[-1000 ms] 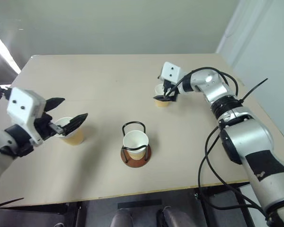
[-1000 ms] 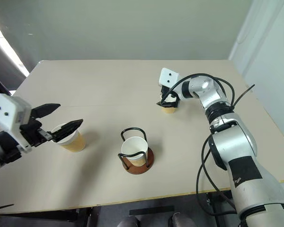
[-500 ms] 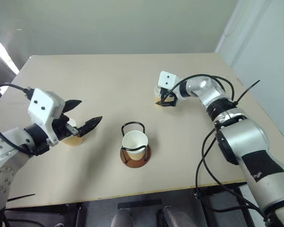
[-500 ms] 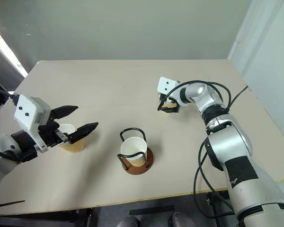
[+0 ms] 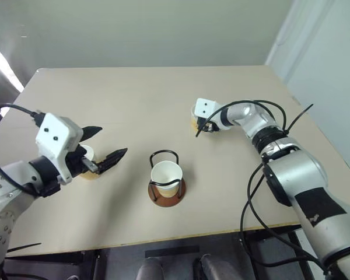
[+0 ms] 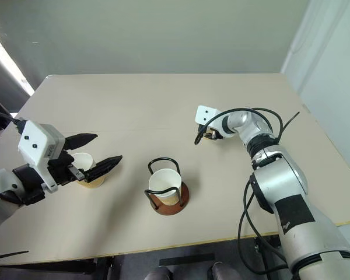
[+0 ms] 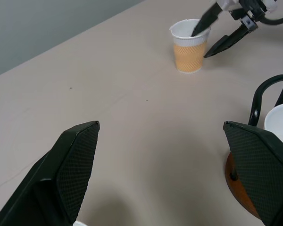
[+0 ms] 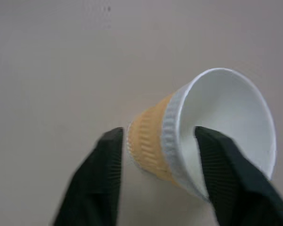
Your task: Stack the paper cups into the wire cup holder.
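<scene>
- The right gripper is narrowed over the rim of the far paper cup, one finger inside and one against the outer wall; whether it pinches yet, I cannot tell.
- The left gripper is spread wide, empty, above the near paper cup.
- One cup sits in the wire cup holder mid-table; two remain to stack.

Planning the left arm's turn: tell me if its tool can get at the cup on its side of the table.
Probably yes. The left tool hangs open over that paper cup, fingers either side, with nothing between them. The wire cup holder stands apart, off to the side.
</scene>
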You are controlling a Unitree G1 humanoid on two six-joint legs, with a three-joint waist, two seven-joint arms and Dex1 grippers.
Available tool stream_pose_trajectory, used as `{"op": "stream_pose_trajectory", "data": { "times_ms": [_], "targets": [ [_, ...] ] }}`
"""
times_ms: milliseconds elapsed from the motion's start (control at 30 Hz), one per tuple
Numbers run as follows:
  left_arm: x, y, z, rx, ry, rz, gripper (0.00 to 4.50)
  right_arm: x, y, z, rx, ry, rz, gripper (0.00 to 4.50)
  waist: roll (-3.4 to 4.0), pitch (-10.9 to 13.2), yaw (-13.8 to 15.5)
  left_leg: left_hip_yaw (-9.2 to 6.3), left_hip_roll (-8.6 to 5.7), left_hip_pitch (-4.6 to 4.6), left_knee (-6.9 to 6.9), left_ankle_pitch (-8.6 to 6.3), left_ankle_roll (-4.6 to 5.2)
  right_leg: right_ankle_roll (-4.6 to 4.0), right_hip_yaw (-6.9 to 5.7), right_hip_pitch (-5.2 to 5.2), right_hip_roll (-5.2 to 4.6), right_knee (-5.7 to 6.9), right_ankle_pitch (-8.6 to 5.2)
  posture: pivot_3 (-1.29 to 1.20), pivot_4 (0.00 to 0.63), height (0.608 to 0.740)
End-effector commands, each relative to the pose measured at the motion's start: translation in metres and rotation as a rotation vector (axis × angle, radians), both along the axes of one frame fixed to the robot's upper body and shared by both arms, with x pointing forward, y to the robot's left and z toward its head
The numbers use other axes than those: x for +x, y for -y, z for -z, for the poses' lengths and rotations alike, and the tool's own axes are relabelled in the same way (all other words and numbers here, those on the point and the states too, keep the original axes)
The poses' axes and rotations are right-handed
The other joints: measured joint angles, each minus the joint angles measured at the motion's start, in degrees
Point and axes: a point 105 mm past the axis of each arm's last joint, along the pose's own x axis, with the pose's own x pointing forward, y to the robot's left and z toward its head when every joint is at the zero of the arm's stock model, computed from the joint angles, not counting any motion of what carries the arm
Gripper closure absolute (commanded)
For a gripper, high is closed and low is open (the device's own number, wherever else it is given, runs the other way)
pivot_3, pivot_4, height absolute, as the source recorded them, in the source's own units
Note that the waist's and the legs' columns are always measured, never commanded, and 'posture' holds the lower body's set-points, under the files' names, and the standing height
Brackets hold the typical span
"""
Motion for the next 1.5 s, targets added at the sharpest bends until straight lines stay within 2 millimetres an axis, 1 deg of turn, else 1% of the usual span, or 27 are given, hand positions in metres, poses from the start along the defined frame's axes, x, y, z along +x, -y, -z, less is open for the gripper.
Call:
{"op": "stream_pose_trajectory", "data": {
  "times_ms": [33,100,133,300,367,467,533,600,700,767,833,900,1000,1067,1167,1333,1500],
  "targets": [
    [-0.005,0.002,-0.011,0.022,0.052,0.003,0.00,0.001,-0.004,-0.010,0.006,0.037,-0.012,3.59,0.00,0.0,0.0,0.00,0.00,0.00,0.00,0.00,0.00,0.00,0.00,0.00,0.00,0.00,0.00,0.00,0.150,0.740],
    [-0.005,0.001,-0.012,0.023,0.053,0.002,0.00,0.000,-0.007,-0.017,0.020,0.041,-0.037,4.35,0.00,0.0,0.0,0.00,0.00,0.00,0.00,0.00,0.00,0.00,0.00,0.00,0.00,0.00,0.00,0.00,0.150,0.740],
    [-0.006,0.001,-0.012,0.021,0.054,0.008,0.00,-0.002,-0.009,-0.021,0.027,0.040,-0.062,4.48,0.00,0.0,0.0,0.00,0.00,0.00,0.00,0.00,0.00,0.00,0.00,0.00,0.00,0.01,0.00,0.00,0.150,0.740],
    [-0.017,0.007,-0.015,0.007,0.045,0.091,0.00,-0.018,-0.015,-0.040,0.068,-0.002,-0.228,4.48,0.00,0.0,0.0,0.03,-0.01,0.00,0.00,0.01,-0.02,0.00,0.01,-0.01,0.00,0.01,0.00,0.00,0.150,0.740],
    [-0.025,0.010,-0.015,0.013,0.019,0.146,0.00,-0.032,-0.016,-0.057,0.100,-0.027,-0.356,4.48,0.00,0.0,0.0,0.04,-0.02,-0.02,0.00,0.00,-0.06,0.00,0.01,-0.01,0.00,-0.01,0.00,0.00,0.150,0.740],
    [-0.037,0.016,-0.014,0.026,-0.006,0.234,0.00,-0.050,-0.014,-0.084,0.141,-0.023,-0.494,4.48,0.00,0.0,0.0,0.06,-0.04,-0.06,0.03,0.00,-0.13,0.01,0.01,-0.01,0.01,-0.04,-0.01,0.00,0.150,0.740],
    [-0.042,0.016,-0.020,0.014,0.009,0.275,0.00,-0.069,-0.011,-0.109,0.182,-0.025,-0.610,4.48,0.00,0.0,0.0,0.06,-0.05,-0.05,0.04,0.01,-0.14,0.01,0.01,0.01,0.01,-0.05,-0.01,0.00,0.150,0.740],
    [-0.046,0.013,-0.019,0.016,-0.011,0.302,0.00,-0.086,-0.007,-0.124,0.203,-0.031,-0.694,4.48,0.00,0.0,0.0,0.05,-0.06,-0.05,0.05,0.02,-0.16,0.01,0.01,0.04,0.05,-0.05,-0.01,0.00,0.150,0.740],
    [-0.054,0.008,-0.005,0.071,-0.105,0.345,0.00,-0.113,-0.006,-0.133,0.227,-0.052,-0.788,4.48,-0.02,0.0,-0.2,0.04,-0.09,-0.01,0.09,0.03,-0.17,0.03,0.02,0.18,0.13,-0.11,-0.02,0.00,0.150,0.740],
    [-0.057,0.005,0.002,0.105,-0.147,0.362,0.00,-0.129,-0.005,-0.131,0.224,-0.081,-0.832,4.48,-0.02,0.0,-0.3,0.02,-0.12,0.06,0.21,0.02,-0.17,0.09,0.02,0.42,0.22,-0.21,-0.06,0.00,0.150,0.740],
    [-0.059,0.003,0.010,0.140,-0.190,0.381,0.00,-0.145,-0.003,-0.123,0.198,-0.116,-0.875,4.48,-0.02,0.0,-0.4,-0.01,-0.12,0.11,0.36,0.00,-0.16,0.17,0.05,0.55,0.25,-0.18,-0.11,0.00,0.150,0.740],
    [-0.060,0.001,0.015,0.178,-0.218,0.389,0.00,-0.153,-0.002,-0.118,0.187,-0.144,-0.893,4.48,-0.02,0.0,-0.6,0.00,-0.20,0.14,0.54,-0.06,-0.13,0.21,0.09,0.61,0.28,-0.10,-0.13,0.00,0.150,0.740],
    [-0.057,-0.004,0.011,0.188,-0.209,0.389,0.00,-0.161,-0.005,-0.107,0.158,-0.177,-0.908,4.48,-0.02,0.0,-0.8,-0.04,-0.32,0.20,0.64,-0.13,0.00,0.26,0.15,0.63,0.29,0.04,-0.14,0.00,0.150,0.740],
    [-0.057,-0.005,0.008,0.187,-0.197,0.391,0.00,-0.168,-0.010,-0.095,0.133,-0.197,-0.928,4.48,-0.03,0.0,-0.9,-0.08,-0.33,0.25,0.70,-0.44,0.54,0.27,0.15,0.66,0.29,0.12,-0.13,0.00,0.150,0.740],
    [-0.057,-0.009,0.010,0.180,-0.200,0.377,0.00,-0.174,-0.015,-0.085,0.117,-0.205,-0.936,4.48,-0.03,0.0,-0.9,-0.15,-0.33,0.29,0.93,-0.54,0.69,0.28,0.13,0.75,0.31,0.17,-0.13,0.00,0.150,0.740],
    [-0.060,-0.008,0.013,0.169,-0.200,0.376,0.00,-0.185,-0.021,-0.081,0.134,-0.230,-0.968,4.48,-0.02,0.0,-0.9,-0.19,-0.33,0.24,0.97,-0.60,0.67,0.34,0.14,0.73,0.29,0.17,-0.16,0.00,0.150,0.740],
    [-0.061,-0.006,0.013,0.157,-0.192,0.374,0.00,-0.183,-0.030,-0.073,0.132,-0.230,-0.952,4.48,-0.02,0.0,-0.9,-0.19,-0.33,0.25,0.97,-0.62,0.68,0.34,0.14,0.73,0.30,0.16,-0.16,0.00,0.150,0.740]
  ]
}}
